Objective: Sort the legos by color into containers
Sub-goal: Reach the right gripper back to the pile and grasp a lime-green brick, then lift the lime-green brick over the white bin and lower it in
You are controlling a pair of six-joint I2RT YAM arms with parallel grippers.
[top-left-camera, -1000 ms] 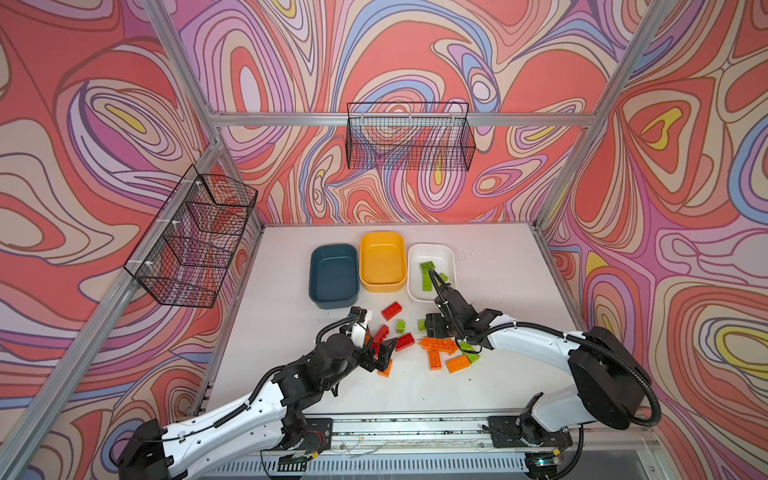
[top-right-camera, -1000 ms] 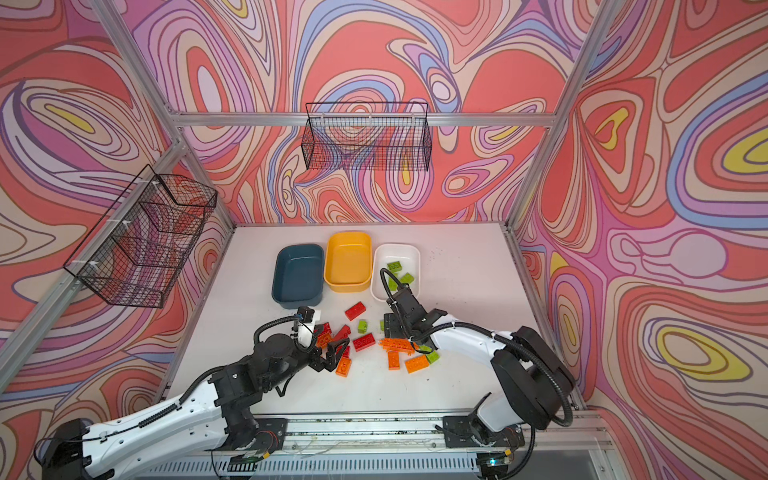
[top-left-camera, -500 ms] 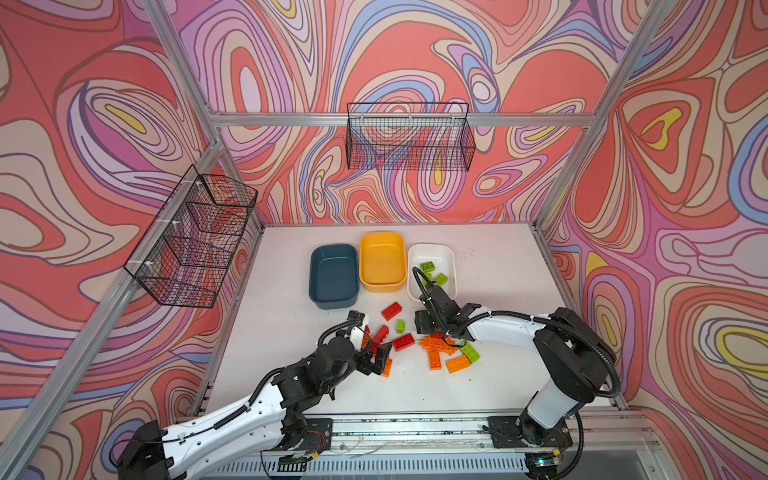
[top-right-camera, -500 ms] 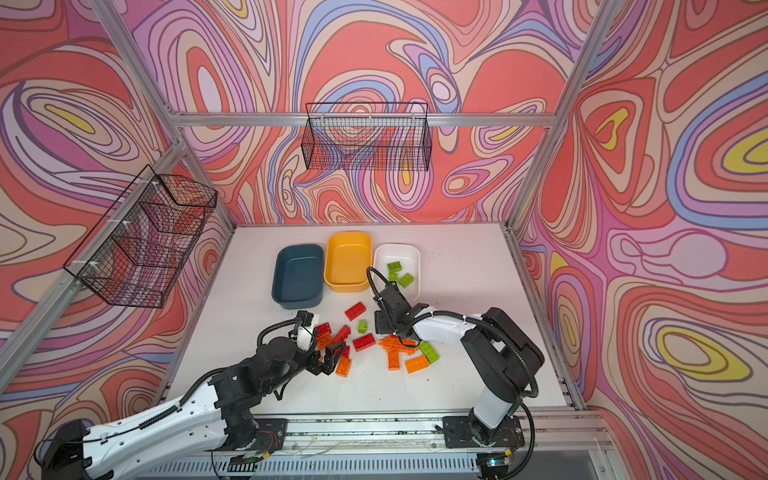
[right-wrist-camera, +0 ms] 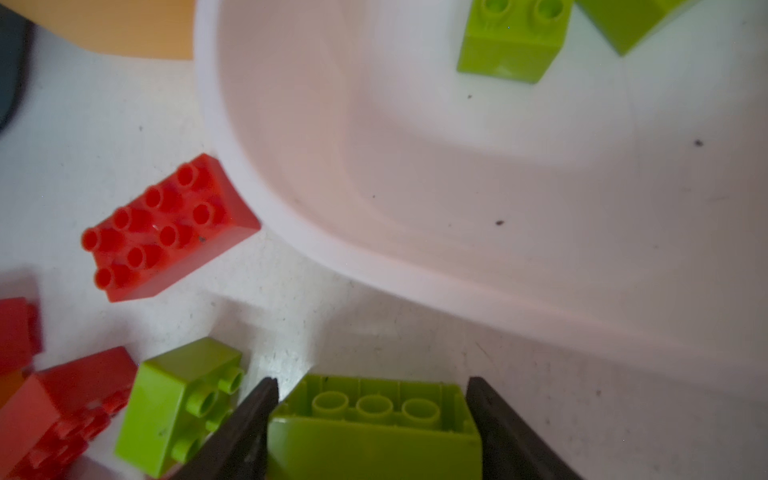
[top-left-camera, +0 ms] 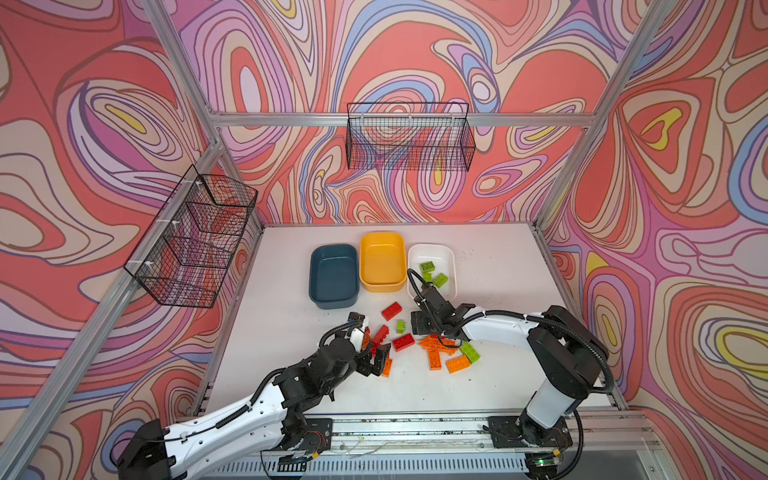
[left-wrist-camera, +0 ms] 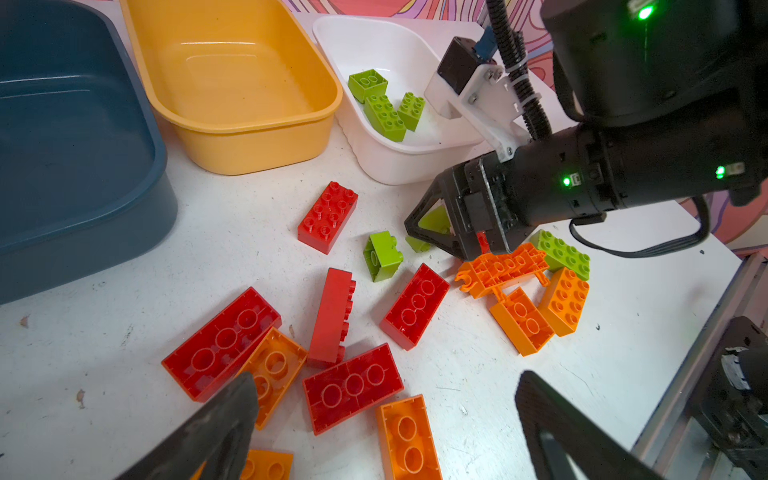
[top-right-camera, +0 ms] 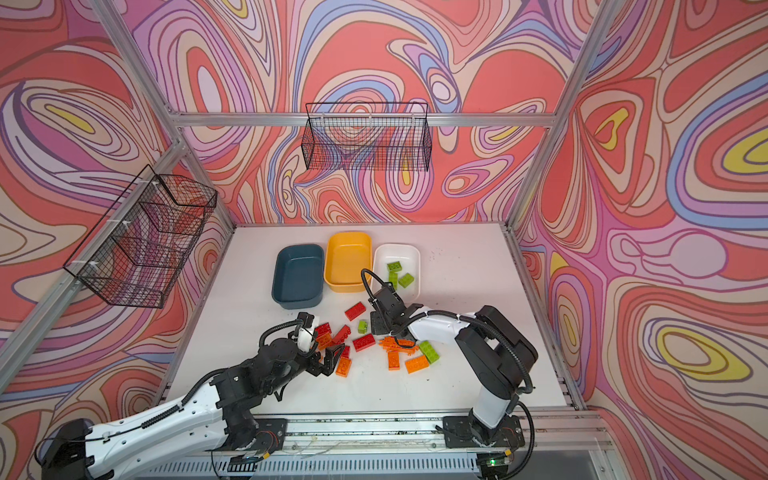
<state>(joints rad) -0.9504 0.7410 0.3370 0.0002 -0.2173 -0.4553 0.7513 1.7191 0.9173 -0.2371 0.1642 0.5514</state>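
Wrist view shows right hand gripping green lego, hidden overhead.

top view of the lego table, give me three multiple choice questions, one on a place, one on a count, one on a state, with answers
1. The yellow tray stands: A) last on the left B) last on the right C) between the teal tray and the white tray.
2. How many green bricks lie in the white tray: A) one B) three C) six.
3. The right claw is: A) closed on a green brick B) open over the yellow tray C) shut on nothing.
Answers: 1 C, the three trays form a row with yellow in the middle; 2 B, the left wrist view shows three; 3 A, the right wrist view shows a finger against each side of the brick.
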